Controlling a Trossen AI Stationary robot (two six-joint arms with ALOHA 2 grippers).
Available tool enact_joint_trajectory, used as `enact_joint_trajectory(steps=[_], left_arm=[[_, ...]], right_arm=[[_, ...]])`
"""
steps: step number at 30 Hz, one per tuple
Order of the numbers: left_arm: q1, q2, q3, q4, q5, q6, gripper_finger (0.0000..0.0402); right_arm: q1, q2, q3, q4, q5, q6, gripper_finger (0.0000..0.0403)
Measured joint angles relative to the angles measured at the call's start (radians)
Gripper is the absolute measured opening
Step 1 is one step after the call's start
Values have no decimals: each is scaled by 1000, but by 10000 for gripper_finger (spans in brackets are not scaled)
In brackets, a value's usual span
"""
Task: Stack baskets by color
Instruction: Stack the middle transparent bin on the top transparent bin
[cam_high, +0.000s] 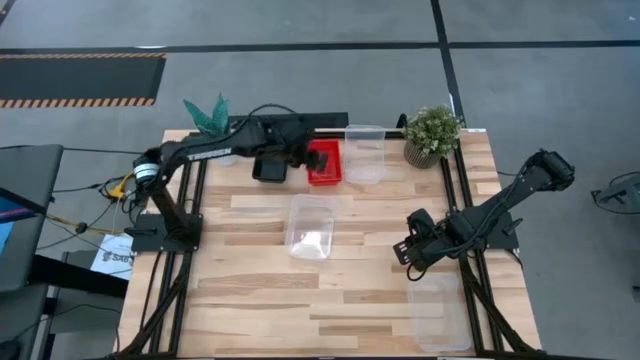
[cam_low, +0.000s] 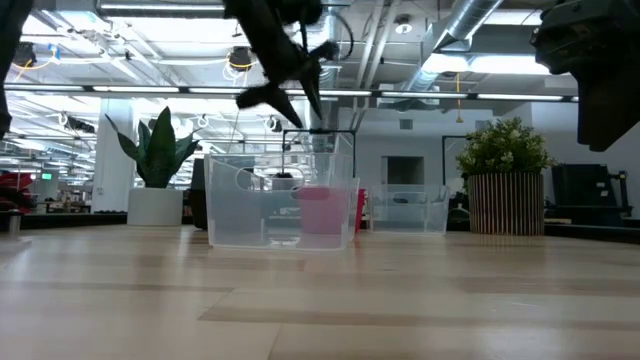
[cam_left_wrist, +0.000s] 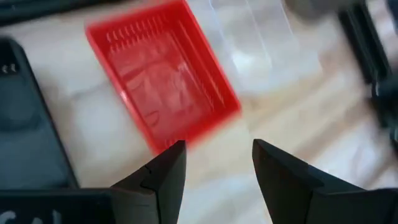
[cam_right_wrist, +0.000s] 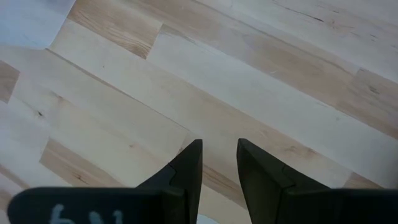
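Left hand (cam_left_wrist: 214, 163) hovers over the red perforated plastic basket (cam_high: 324, 162) at the desk's (cam_high: 260, 300) far edge, fingers apart, gripping nothing. Red sits beside black basket (cam_high: 270, 167), likely sorted. Right hand (cam_right_wrist: 219, 163) waits, nearly closed, empty, near a clear translucent basket (cam_high: 438, 312).

Baskets spread over the wooden surface (cam_high: 260, 300), both arms over it.

The left end effector (cam_high: 297, 160) hovers between the black basket (cam_high: 268, 168) and the red basket (cam_high: 324, 163). Clear baskets sit beside the red one (cam_high: 365, 152), mid-surface (cam_high: 311, 226) and near the right end effector (cam_high: 408, 253), at (cam_high: 438, 311).
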Motion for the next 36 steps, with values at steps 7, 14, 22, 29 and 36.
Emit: enact_joint_trajectory(steps=[7, 14, 22, 29, 36], left_arm=[[-229, -38, -17, -169, -129, -45, 171], [-392, -37, -143, -169, -257, -346, 171], [-459, -38, -223, -234, -336, -460, 176], [-449, -41, -375, -105, -276, -538, 218], [-440, -42, -446, 42, -228, -494, 219]], right_arm=[[0, 0, 0, 5, -2, 13, 122], [0, 0, 0, 5, -23, 10, 122], [0, 0, 0, 4, -26, 9, 122], [0, 0, 0, 6, -40, 8, 122], [0, 0, 0, 5, -49, 6, 122]])
